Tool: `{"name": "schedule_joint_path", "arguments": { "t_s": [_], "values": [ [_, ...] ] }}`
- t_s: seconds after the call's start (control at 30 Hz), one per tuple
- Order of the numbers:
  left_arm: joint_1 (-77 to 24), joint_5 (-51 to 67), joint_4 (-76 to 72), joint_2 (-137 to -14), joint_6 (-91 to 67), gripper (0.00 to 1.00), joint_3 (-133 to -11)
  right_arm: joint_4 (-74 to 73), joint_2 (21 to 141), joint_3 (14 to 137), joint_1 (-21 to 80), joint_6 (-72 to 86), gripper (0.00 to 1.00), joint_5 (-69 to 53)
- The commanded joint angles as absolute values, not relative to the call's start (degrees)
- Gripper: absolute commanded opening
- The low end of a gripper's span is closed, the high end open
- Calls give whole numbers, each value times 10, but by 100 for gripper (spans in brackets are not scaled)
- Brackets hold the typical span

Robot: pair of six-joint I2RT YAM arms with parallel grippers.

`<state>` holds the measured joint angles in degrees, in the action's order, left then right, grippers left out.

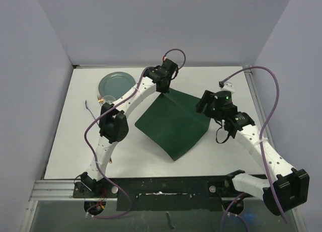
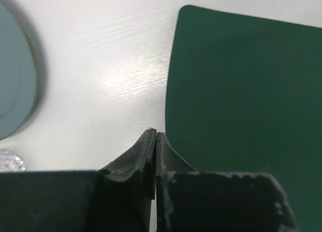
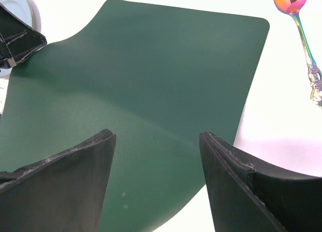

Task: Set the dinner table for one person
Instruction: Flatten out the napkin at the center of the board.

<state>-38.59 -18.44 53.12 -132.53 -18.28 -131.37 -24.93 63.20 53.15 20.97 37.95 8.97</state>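
Note:
On the white dinner table lies a dark green placemat, turned at an angle. Its left edge is raised off the table. My left gripper is shut on that edge. In the left wrist view the jaws are pressed together, with the placemat's edge running into them. My right gripper hovers over the mat's right side. It stands open with the placemat showing below its fingers.
A grey-blue plate sits at the far left, with a clear glass just in front of it. An iridescent spoon lies on the table beside the mat. A thin utensil lies near the left edge. Walls enclose the table.

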Motion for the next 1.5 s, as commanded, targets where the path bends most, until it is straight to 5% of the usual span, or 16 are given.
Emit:
{"name": "schedule_joint_path", "arguments": {
  "t_s": [0.0,0.27,0.4,0.6,0.73,0.83,0.97,1.03,1.47],
  "values": [
    [-390,-252,583,-1341,-158,0,-1340,-229,641,543,208,379,68,81],
    [-396,-268,580,-1299,-158,0,-1279,-221,671,538,208,380,68,61],
    [-396,-236,554,-1261,-173,19,-1242,-211,675,523,209,384,68,54],
    [-400,-42,406,-1126,-205,28,-1091,-212,682,496,207,380,68,91],
    [-441,-18,345,-1029,-234,32,-982,-202,710,485,203,376,66,121],
    [-480,-3,307,-979,-261,32,-904,-180,741,490,202,370,57,121],
    [-511,11,260,-925,-309,32,-807,-162,786,505,200,362,19,106],
    [-525,-1,248,-905,-331,32,-769,-154,806,511,200,359,10,93],
    [-560,6,219,-841,-393,26,-685,-155,907,547,202,325,4,29]
  ]
}}
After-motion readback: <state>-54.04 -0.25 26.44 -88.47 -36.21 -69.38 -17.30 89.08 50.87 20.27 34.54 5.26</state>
